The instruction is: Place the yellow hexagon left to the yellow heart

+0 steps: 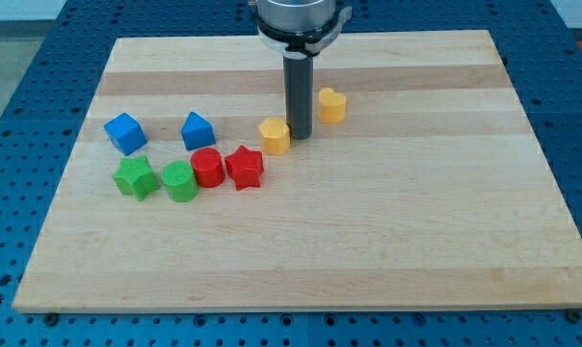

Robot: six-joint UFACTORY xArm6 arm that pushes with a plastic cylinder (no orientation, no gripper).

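Note:
My tip (299,136) rests on the board between the two yellow blocks. The yellow block that looks like a hexagon (275,135) sits just to the view's left of my tip, touching it or nearly so. The other yellow block, which seems to be the heart (331,104), lies to the view's upper right of my tip, a small gap away. The hexagon is thus to the left of the heart and a little lower in the view.
A red star (244,167) and a red round block (207,167) lie just below-left of the hexagon. A green round block (180,181), a green star (135,177) and two blue blocks (125,133) (197,130) lie further left. The wooden board (387,241) sits on a blue perforated table.

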